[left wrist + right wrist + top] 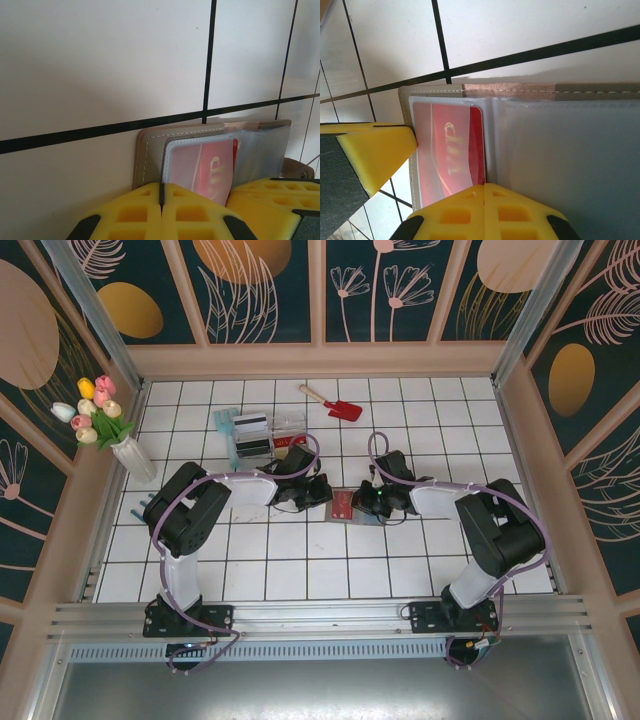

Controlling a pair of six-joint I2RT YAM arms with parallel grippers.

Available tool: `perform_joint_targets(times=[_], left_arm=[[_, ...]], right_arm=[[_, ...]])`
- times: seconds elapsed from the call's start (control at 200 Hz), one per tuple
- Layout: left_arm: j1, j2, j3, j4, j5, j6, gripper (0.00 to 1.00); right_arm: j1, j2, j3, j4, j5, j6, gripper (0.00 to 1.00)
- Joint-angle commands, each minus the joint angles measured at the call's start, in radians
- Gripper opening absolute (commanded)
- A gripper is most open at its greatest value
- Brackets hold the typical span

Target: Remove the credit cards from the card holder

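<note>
Top external view: card holder (348, 510) lay open near the middle of the desk (300, 565), well clear of every edge, between left pincer (322, 492) and right pincer (366, 500). Wrist views: each pincer had its yellow fingers pressed together at the holder's edge; whether either pinched it could not be told. One red credit card (210, 167) sat inside a clear pocket (175, 150).
</note>
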Motion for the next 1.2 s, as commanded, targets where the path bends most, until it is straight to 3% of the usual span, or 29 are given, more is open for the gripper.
perform_joint_targets(times=[0.0,0.355,0.53,0.716,0.951,1.196], left_arm=[[-0.008,0.008,-0.017,-0.059,-0.040,0.029,0.00],[-0.008,0.012,0.011,-0.074,-0.033,0.056,0.04],[-0.008,0.019,0.014,-0.074,-0.025,0.059,0.03],[-0.008,0.022,0.005,-0.069,-0.023,0.056,0.02],[-0.008,0.022,0.001,-0.066,-0.022,0.057,0.02],[-0.008,0.017,0.002,-0.073,-0.035,0.057,0.02]], right_arm=[[-0.013,-0.031,-0.019,-0.016,0.007,-0.017,0.04],[-0.029,-0.042,-0.027,-0.028,0.001,-0.028,0.05],[-0.029,-0.025,-0.022,-0.018,-0.013,-0.026,0.20],[-0.030,-0.001,-0.025,0.006,-0.050,-0.022,0.24],[-0.030,0.020,-0.029,0.028,-0.084,-0.033,0.24],[-0.047,-0.014,-0.043,0.050,-0.096,-0.028,0.12]])
